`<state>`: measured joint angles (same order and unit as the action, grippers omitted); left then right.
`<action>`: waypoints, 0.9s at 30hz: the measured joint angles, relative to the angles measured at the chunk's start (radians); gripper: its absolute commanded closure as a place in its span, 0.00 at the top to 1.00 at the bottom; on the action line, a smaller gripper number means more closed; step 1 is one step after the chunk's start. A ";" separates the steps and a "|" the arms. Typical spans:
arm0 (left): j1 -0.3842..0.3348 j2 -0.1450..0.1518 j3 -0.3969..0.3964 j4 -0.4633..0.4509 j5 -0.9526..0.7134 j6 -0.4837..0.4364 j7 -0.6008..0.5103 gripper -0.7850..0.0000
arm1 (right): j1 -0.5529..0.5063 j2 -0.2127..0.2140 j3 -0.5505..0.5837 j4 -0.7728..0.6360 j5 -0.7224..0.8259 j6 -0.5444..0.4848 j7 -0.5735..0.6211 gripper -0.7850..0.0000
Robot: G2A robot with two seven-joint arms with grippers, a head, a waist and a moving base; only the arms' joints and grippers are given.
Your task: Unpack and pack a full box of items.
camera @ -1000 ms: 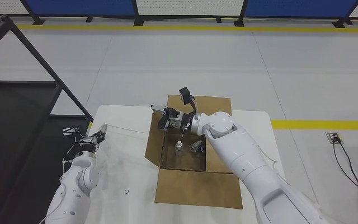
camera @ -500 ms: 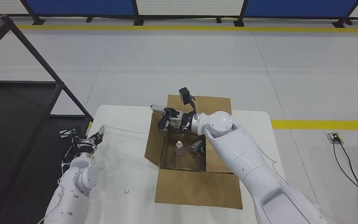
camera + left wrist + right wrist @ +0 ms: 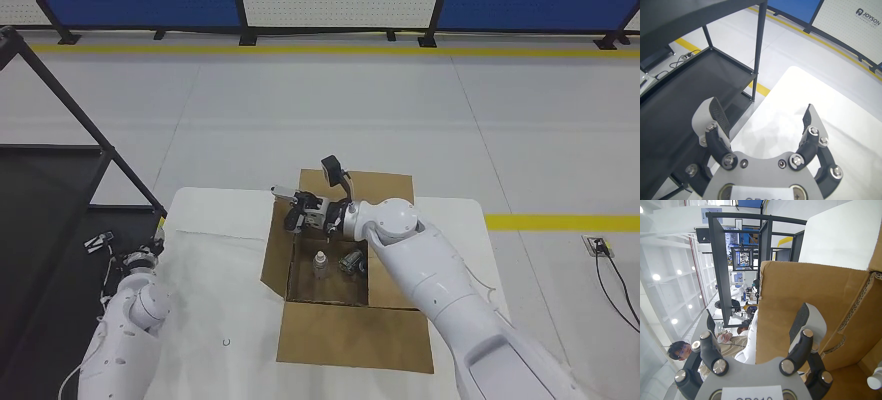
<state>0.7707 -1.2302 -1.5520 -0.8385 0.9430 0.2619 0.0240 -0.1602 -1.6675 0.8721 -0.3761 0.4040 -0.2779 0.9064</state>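
An open cardboard box (image 3: 355, 338) stands on the white table (image 3: 215, 300) with its flaps folded out. Inside it a small clear bottle with a white cap (image 3: 320, 264) stands upright beside a dark item (image 3: 350, 261); the cap (image 3: 874, 380) is also in the right wrist view. At the box's far left corner my right gripper (image 3: 290, 206) is open, and its fingers straddle the upright edge of the left flap (image 3: 800, 291). My left gripper (image 3: 762, 106) is open and empty over the table's left edge, seen from above (image 3: 128, 242).
A black metal shelf rack (image 3: 50, 200) stands right against the table's left side, its lower shelf (image 3: 687, 81) just beyond my left gripper. Bare table surface lies between the left arm and the box.
The left arm has swung outward to the left, from over the table to its left edge by the rack. The right gripper has stayed at the box flap.
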 measured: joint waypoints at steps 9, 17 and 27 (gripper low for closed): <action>-0.034 -0.009 0.008 0.039 -0.037 -0.011 0.022 1.00 | 0.002 -0.001 0.014 0.007 -0.011 -0.001 0.003 1.00; 0.075 -0.002 -0.017 -0.117 -0.057 -0.167 0.136 1.00 | -0.002 -0.005 0.023 0.008 -0.019 0.008 0.001 1.00; 0.358 0.033 -0.125 -0.515 -0.033 -0.491 0.152 1.00 | -0.027 -0.044 -0.013 -0.012 -0.062 0.028 -0.103 1.00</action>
<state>1.1285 -1.1971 -1.6766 -1.3537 0.9096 -0.2294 0.1764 -0.1875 -1.7119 0.8589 -0.3884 0.3417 -0.2496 0.8030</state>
